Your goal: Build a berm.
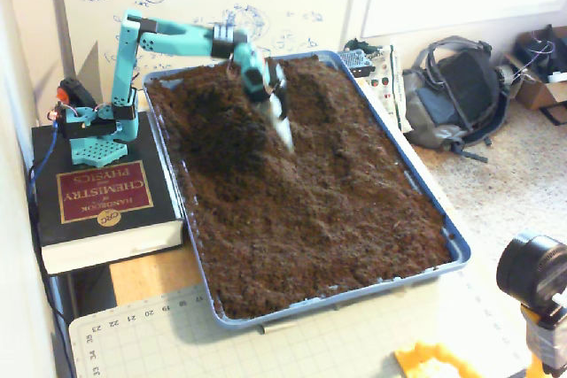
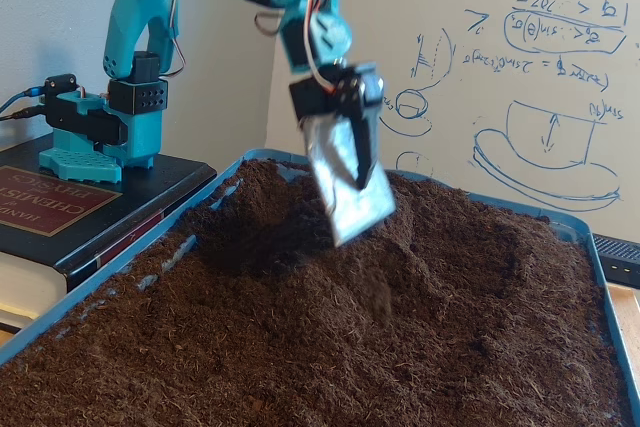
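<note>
Blue tray [image 1: 456, 250] full of dark soil [image 1: 328, 219] is below me; counter under it. Berm [image 1: 341, 143] is a low ridge in the tray's far half, on the whiteboard side of my jaws and below; in one fixed view its long axis runs roughly along the tray's length. In the other fixed view the berm [image 2: 470, 247] sits just beyond and under the blade. My gripper [image 2: 335, 107] is lifted clear of the soil, jaws pinching a metal scoop [image 2: 345, 172], blade tilted down, a few crumbs falling. Judgement: next push should go across toward the ridge, not along it.
</note>
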You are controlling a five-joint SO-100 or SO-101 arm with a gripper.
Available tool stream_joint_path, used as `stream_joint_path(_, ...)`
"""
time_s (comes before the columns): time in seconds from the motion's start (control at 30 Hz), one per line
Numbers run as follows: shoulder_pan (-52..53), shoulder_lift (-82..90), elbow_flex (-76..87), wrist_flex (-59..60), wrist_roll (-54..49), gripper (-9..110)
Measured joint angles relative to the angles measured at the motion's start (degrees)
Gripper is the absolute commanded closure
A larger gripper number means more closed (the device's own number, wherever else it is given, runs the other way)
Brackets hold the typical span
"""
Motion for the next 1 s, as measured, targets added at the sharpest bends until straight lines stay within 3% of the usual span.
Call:
stream_joint_path(0.23,-4.66,-28.21,-27.51,-2.55,0.00,101)
stream_joint_path(0.43,-6.68,-49.39,-38.67,-9.76,0.00,101)
stream_joint_path(0.67,-9.84,-54.67,-39.81,-16.00,0.53,101)
stream_joint_path(1.0,-10.02,-51.42,-31.99,-15.38,0.70,101)
